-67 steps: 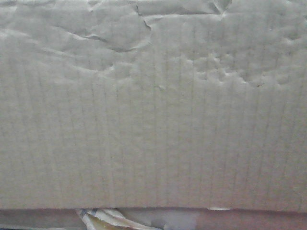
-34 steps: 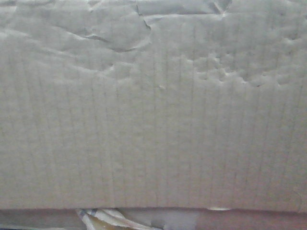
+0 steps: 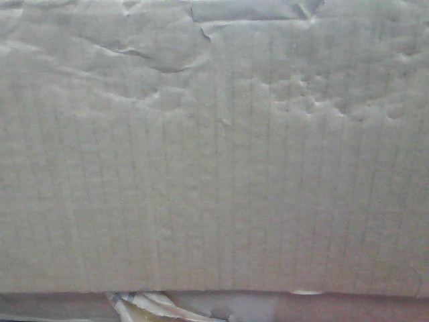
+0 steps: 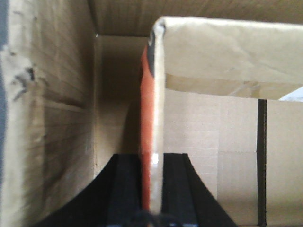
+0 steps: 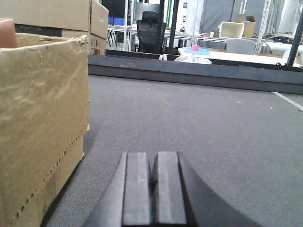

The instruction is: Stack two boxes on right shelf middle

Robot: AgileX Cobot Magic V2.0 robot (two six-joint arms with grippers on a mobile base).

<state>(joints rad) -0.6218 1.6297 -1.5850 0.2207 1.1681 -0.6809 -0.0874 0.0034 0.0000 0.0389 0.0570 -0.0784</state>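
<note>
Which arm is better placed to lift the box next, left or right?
Left. The left gripper is already shut on a box wall, so it probably has a hold. The right gripper is shut on nothing, low over the grey surface beside a cardboard box.

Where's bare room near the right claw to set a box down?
Bare grey surface ahead and right of the right claw, bordered by the cardboard box at left and the dark rail beyond. Crowded: left claw grips a cardboard wall.

Two tan boxes (image 3: 214,168) (image 3: 362,308), two grippers (image 4: 151,161) (image 5: 152,158)
</note>
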